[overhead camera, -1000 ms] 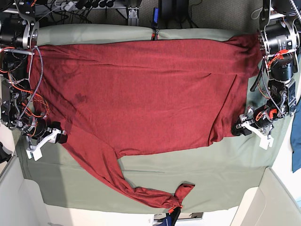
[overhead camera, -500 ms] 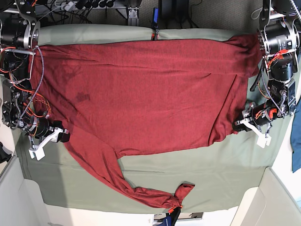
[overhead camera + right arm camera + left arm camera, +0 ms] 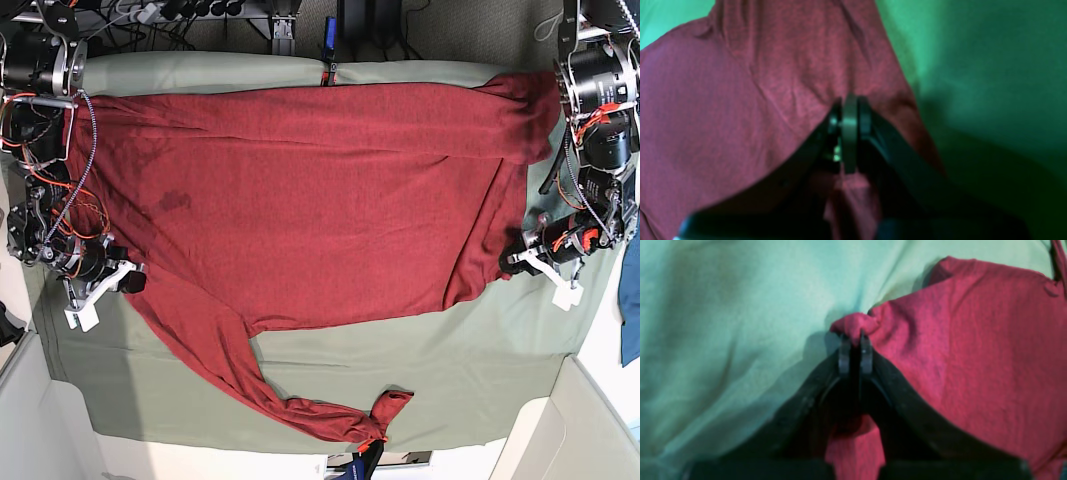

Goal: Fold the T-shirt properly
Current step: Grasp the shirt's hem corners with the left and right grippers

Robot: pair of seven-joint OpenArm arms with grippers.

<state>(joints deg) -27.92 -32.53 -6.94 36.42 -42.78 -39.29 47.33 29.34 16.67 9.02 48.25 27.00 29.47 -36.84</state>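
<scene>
The dark red T-shirt [image 3: 320, 200] lies spread flat on the sage-green table cloth [image 3: 450, 370]. One long sleeve [image 3: 290, 400] trails toward the front edge and ends in a bunched cuff. My left gripper [image 3: 520, 262] sits at the shirt's right edge. In the left wrist view it [image 3: 855, 340] is shut on a small pinch of red fabric [image 3: 973, 340] where the shirt meets the green cloth [image 3: 723, 323]. At the shirt's left edge is my right gripper [image 3: 130, 280]; its wrist view shows it [image 3: 850, 103] shut on red cloth [image 3: 723, 100].
A blue cloth [image 3: 630, 290] hangs at the far right edge. Cables and gear [image 3: 200, 10] line the back beyond the table. White panels [image 3: 40, 420] flank the front corners. A dark item [image 3: 365, 462] pokes out at the front edge by the cuff.
Both grippers have shut onto the shirt's side edges. The right gripper slid slightly in toward the fabric; the left one moved slightly back and to the right.
</scene>
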